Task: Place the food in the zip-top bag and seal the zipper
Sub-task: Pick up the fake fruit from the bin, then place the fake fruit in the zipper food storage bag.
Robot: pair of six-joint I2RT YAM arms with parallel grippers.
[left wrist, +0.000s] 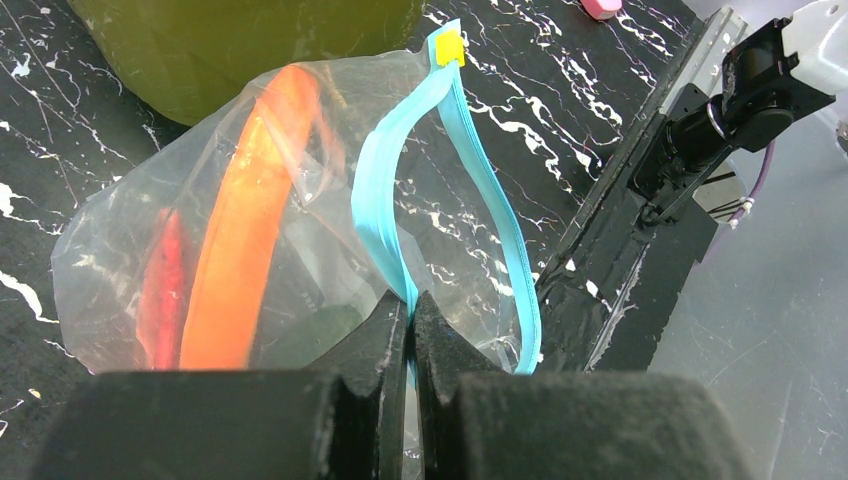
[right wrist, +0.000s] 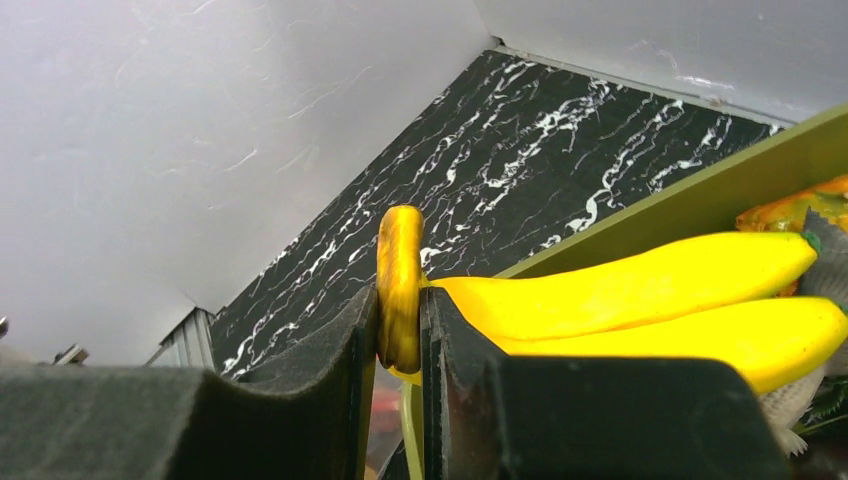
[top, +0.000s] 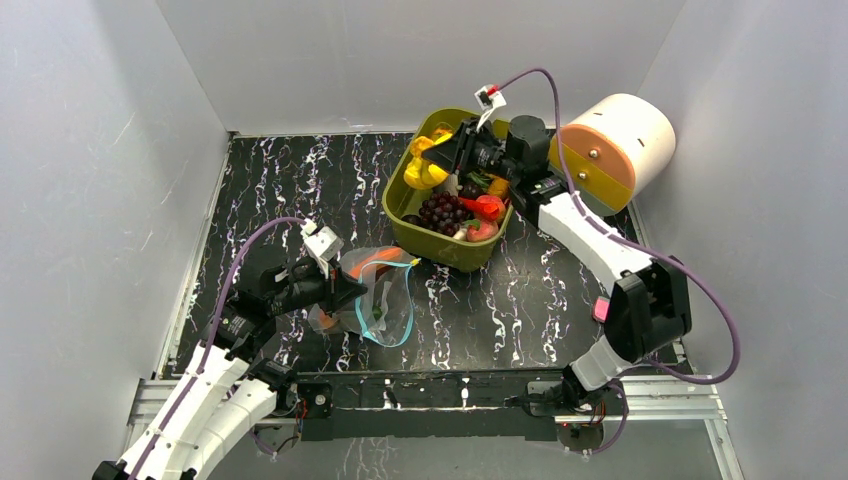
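Left hand pinches the floppy zip-top bag by its zipper. Right hand grips the banana, judged light and stiff, at its stem.

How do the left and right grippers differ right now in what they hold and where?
The left gripper pinches the thin teal zipper of the clear bag; the right gripper clamps the thicker stem of a yellow banana bunch. The left is over the table, the right over the olive tub. Both are shut on something.

White left arm, white right arm, black joints, purple cables, black left pincer and right pincer
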